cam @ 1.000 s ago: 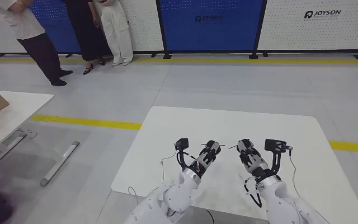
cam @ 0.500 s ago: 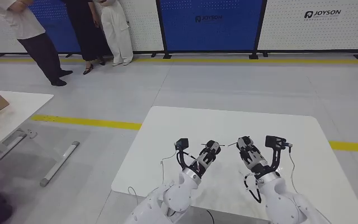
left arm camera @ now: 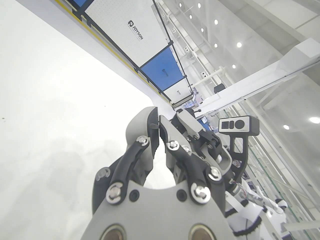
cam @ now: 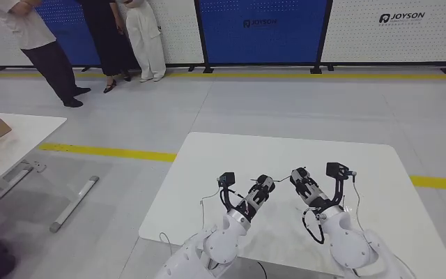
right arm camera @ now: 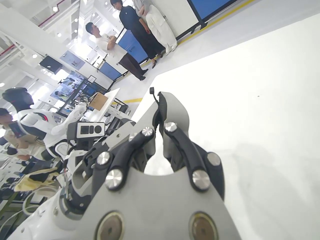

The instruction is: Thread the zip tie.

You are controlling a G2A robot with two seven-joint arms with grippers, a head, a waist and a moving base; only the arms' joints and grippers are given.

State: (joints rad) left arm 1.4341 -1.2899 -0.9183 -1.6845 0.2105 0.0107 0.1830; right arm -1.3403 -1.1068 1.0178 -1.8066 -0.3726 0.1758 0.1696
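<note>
The zip tie (right arm camera: 152, 91) is held pinched above the near surface (cam: 279, 150): its head by the closed right claw (right arm camera: 159, 99), its tail seemingly by the closed left claw (left arm camera: 158, 120). Threading is judged not yet done.

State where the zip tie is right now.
In the right wrist view, the zip tie is pinched in the right claw, its head poking past the fingertips above the white table.

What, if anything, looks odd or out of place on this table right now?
Nothing stands out. The right gripper is shut on the black zip tie, its head poking past the tips; the left gripper, also shut, seems to pinch the other end, above the white table.
</note>
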